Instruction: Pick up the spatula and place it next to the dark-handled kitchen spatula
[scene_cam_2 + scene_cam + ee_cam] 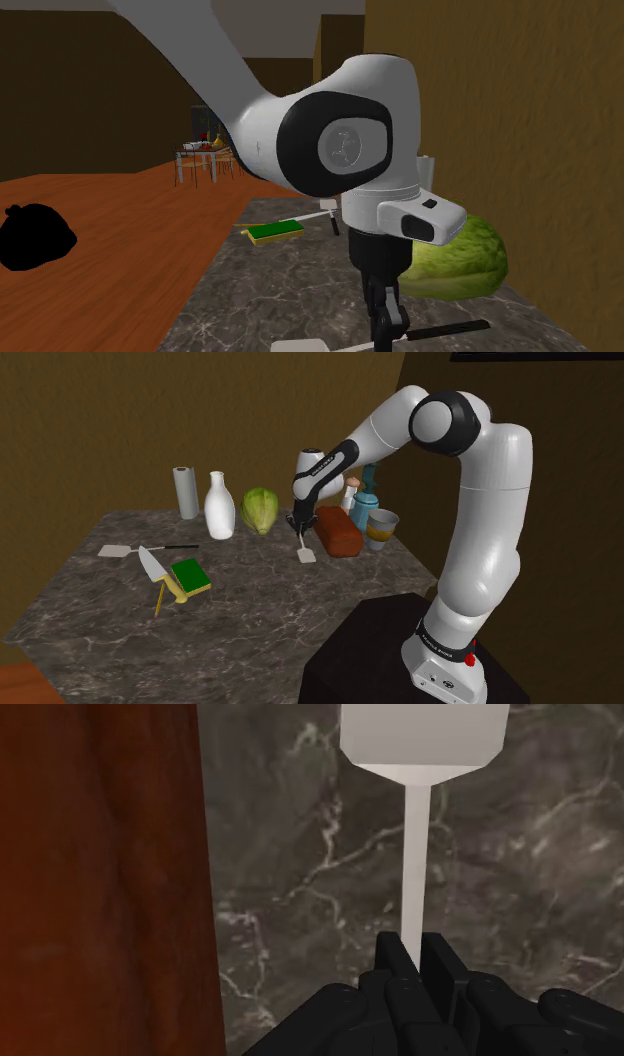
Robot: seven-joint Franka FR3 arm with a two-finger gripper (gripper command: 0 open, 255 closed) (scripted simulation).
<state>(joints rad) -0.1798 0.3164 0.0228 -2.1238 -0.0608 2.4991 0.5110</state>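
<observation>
Spatula (306, 554): just beside brown loaf (338, 530), clamped at shaft by black gripper (417, 950). Flat white blade, thin straight shaft, smooth. Grasp step judged done. Next: lift off veined marble table (260, 614), carry to dark-handled spatula (172, 547), well apart from loaf; lay down alongside, keep blade level.

White vase (219, 507) beside green cabbage (259, 510)
</observation>
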